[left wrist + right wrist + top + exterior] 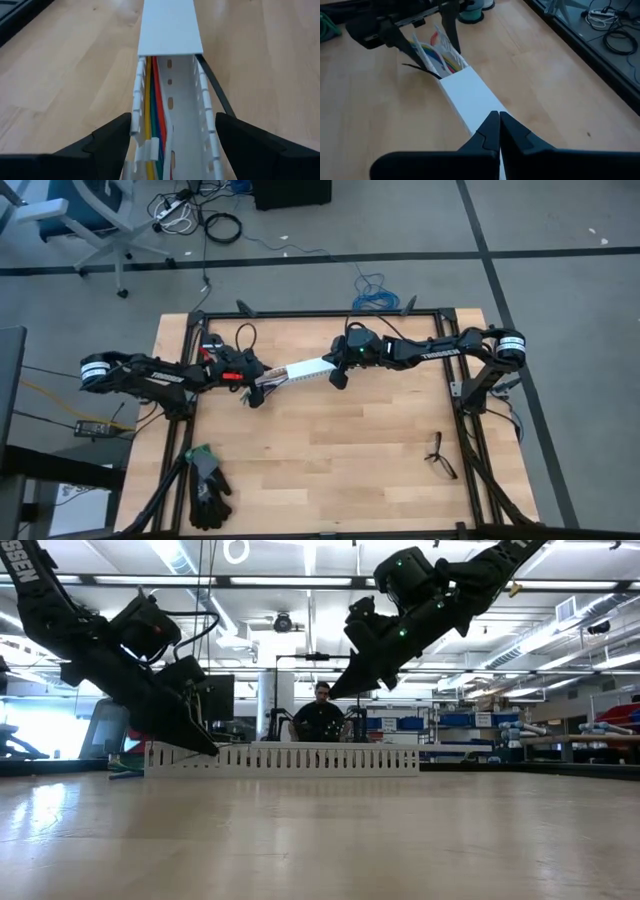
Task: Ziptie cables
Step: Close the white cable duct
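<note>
A white slotted duct (300, 370) lies flat on the table's far middle, with a plain cover (470, 95) on its right half. In its uncovered left end lie the cables (152, 115), thin yellow, red, blue and green wires. The ziptie (215, 92), a thin black strip, slants along the duct's outer wall. My left gripper (172, 117) is open at that uncovered end, one finger outside each wall. My right gripper (499, 116) is shut and hangs above the covered half, clear of it in the low view (335, 692). My left gripper comes slanting down from the table's left, along the duct, with one finger (117, 137) beside one slotted wall (136, 105) and the other beside the opposite wall. I cannot tell whether the fingers touch the walls. The duct rests flat on the table.
Dark gloves (205, 485) lie near the front left corner and small spectacles (440, 455) at the right. A bright blue coiled cable (372, 295) lies beyond the far edge. Bare wood spreads over the near half. A person (320, 715) sits in the room behind.
</note>
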You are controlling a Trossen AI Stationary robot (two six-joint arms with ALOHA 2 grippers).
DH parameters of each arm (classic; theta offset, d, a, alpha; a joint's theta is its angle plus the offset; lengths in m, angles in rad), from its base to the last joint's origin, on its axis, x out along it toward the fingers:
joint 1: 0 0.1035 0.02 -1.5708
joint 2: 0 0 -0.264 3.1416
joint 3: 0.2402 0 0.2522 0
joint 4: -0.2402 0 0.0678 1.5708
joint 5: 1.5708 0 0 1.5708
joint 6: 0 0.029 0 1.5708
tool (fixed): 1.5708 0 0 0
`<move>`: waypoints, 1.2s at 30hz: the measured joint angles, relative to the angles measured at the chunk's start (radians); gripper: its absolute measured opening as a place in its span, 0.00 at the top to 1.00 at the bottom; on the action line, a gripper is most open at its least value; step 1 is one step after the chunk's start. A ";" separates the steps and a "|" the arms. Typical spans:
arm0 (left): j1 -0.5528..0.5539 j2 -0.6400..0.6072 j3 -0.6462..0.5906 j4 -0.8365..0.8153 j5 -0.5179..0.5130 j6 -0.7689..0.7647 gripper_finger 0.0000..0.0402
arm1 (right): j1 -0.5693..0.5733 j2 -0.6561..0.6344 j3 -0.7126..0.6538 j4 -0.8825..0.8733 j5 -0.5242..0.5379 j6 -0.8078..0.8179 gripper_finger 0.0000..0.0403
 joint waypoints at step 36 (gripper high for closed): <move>0.000 0.025 0.001 0.085 -0.006 -0.102 0.25 | 0.013 0.000 0.000 0.003 -0.019 0.006 1.00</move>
